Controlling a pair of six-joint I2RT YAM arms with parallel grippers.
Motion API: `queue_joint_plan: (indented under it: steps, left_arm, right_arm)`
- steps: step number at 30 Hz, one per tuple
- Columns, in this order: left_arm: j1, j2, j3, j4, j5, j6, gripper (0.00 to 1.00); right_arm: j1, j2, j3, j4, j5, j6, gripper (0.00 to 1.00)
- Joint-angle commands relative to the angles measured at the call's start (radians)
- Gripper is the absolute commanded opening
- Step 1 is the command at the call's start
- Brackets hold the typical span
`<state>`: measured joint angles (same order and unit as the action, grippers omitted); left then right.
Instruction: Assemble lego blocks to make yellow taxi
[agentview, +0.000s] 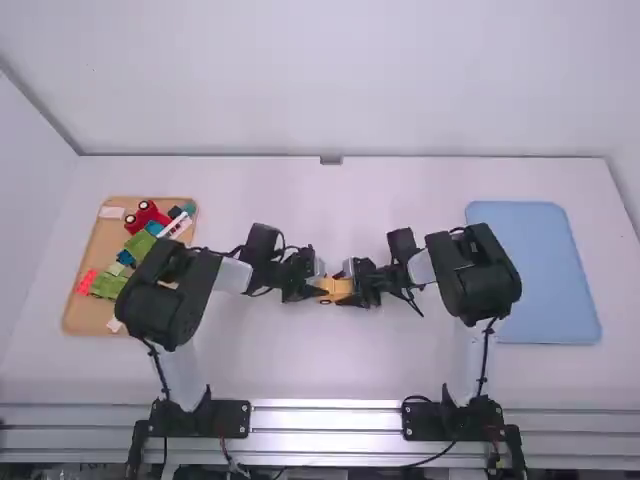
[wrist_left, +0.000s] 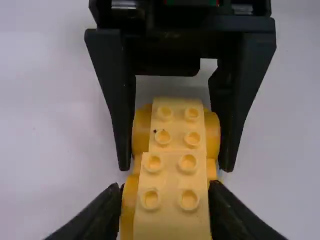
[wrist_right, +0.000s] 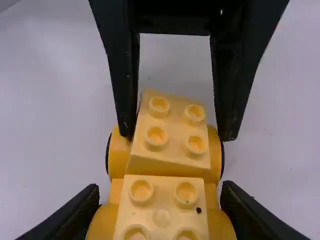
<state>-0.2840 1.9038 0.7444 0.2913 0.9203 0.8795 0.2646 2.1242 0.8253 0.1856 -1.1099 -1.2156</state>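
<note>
In the high view, my left gripper (agentview: 308, 290) and right gripper (agentview: 360, 290) meet from opposite sides at a yellow block car (agentview: 335, 289) near mid-table. In the left wrist view, my left gripper (wrist_left: 164, 187) is closing on the car's near end. A pale yellow studded brick (wrist_left: 172, 200) stands higher there than the other pale brick (wrist_left: 177, 125). In the right wrist view, my right gripper (wrist_right: 160, 190) is shut on the opposite end, around the lower brick (wrist_right: 161, 212). The raised brick (wrist_right: 167, 135) looks slightly skewed against it. Rounded yellow fenders (wrist_right: 120, 155) flank the bricks.
A wooden tray (agentview: 85, 290) at the left holds a red vehicle (agentview: 147, 215), green blocks (agentview: 140, 243) and other coloured pieces. At the right lies a light blue mat (agentview: 545, 270), partly behind the right arm.
</note>
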Motion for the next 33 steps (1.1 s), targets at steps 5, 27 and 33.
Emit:
queue_joint_plan:
  steps: [5, 27, 33]
  left_arm:
    - [-0.011, -0.015, 0.007, 0.0, -0.047, 0.002, 0.13]
    - [0.04, -0.158, 0.049, -0.01, 0.16, -0.063, 0.82]
    - [-0.002, -0.151, 0.047, -0.053, 0.0, -0.102, 0.02]
  right_arm:
    - [-0.002, 0.013, 0.012, -0.008, 0.011, 0.007, 0.46]
    - [-0.002, 0.013, 0.012, -0.008, 0.01, 0.007, 0.47]
    - [-0.002, 0.013, 0.012, -0.008, 0.008, 0.007, 0.47]
